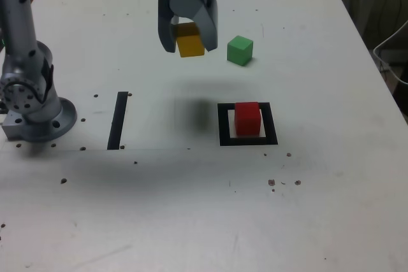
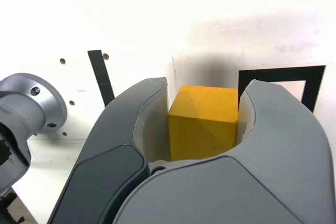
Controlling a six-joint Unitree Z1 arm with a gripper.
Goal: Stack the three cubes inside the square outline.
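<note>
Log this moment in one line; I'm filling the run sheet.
gripper: shut on yellow cube, airborne | red cube: inside black square outline | green cube: on table

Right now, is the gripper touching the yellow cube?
Touching. In the wrist view the gripper has both inner pads pressed against opposite sides of the yellow cube, no gap on either side. The exterior view shows the cube lifted off the table.

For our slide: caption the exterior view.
Gripper carries yellow cube above table; red cube sits in square outline.
</note>
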